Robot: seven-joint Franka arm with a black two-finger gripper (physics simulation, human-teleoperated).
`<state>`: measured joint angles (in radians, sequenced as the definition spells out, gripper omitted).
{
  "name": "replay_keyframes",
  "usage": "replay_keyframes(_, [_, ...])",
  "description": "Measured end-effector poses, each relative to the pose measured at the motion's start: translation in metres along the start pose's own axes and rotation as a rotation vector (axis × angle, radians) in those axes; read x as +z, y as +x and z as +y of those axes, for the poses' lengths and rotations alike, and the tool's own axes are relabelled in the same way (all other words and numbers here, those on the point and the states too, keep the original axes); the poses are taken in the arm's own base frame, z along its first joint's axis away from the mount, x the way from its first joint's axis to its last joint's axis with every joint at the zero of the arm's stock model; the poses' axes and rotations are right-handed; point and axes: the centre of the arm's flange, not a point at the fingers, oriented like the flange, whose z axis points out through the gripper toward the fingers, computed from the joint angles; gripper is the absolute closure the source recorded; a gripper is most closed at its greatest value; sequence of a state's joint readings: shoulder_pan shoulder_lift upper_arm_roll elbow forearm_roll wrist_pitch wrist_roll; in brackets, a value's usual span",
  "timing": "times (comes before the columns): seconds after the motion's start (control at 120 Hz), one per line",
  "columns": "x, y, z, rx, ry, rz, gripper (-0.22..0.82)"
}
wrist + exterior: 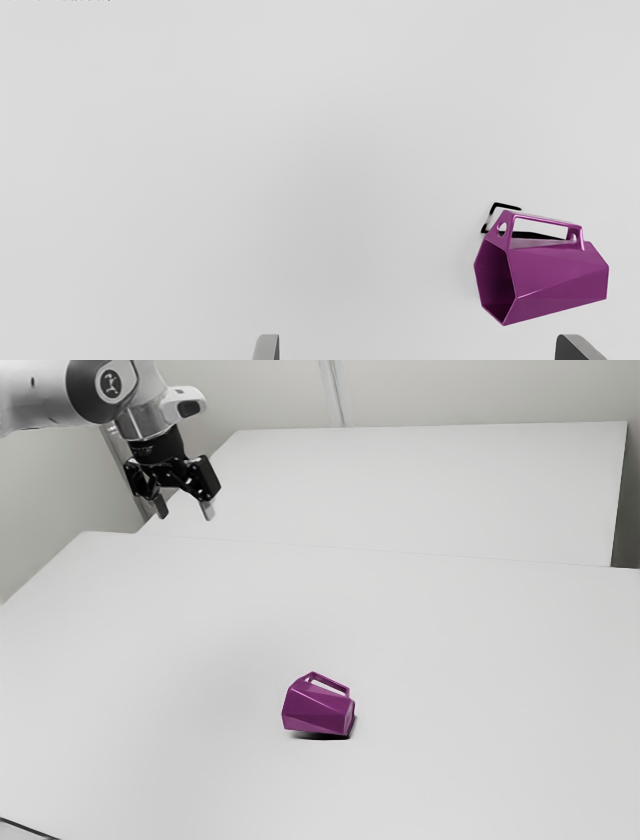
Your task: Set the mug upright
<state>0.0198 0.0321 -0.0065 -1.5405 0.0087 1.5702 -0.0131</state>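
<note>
High over the table's far left part in the exterior view, the gripper (184,512) hangs open with nothing between its fingers. A purple faceted mug (318,708) lies on its side on the table, well below the hand and toward the exterior view's right, its handle on the upper side. In the wrist view the mug (555,280) shows its dark open mouth and its handle, beyond the fingertip on one side. The gripper (417,345) has its two fingertips wide apart there, touching nothing.
The white table (180,660) spreads around the mug. Behind it stands another white surface (430,490), with pale walls around. A thin dark line (28,828) crosses the near left corner of the exterior view.
</note>
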Motion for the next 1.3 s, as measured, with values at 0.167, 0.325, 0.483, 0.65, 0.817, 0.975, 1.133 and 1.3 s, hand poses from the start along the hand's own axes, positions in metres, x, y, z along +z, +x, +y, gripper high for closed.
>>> replay_keyframes(0.167, [0.000,-0.001,0.017,0.030,0.007,0.002,0.00])
replay_keyframes(0.325, [-0.001,-0.011,0.036,0.064,0.009,-0.001,0.00])
replay_keyframes(0.483, [0.026,-0.026,0.049,0.087,-0.001,-0.029,0.00])
replay_keyframes(0.65, [0.052,-0.039,0.034,0.054,-0.017,-0.031,0.00])
replay_keyframes(0.817, [0.095,-0.053,0.041,0.045,-0.064,-0.046,0.00])
replay_keyframes(0.975, [0.134,-0.060,0.046,0.022,-0.120,-0.085,0.00])
replay_keyframes(1.133, [0.168,-0.067,0.051,-0.002,-0.168,-0.101,0.00])
replay_keyframes(1.3, [0.198,-0.074,0.055,-0.033,-0.280,-0.096,0.00])
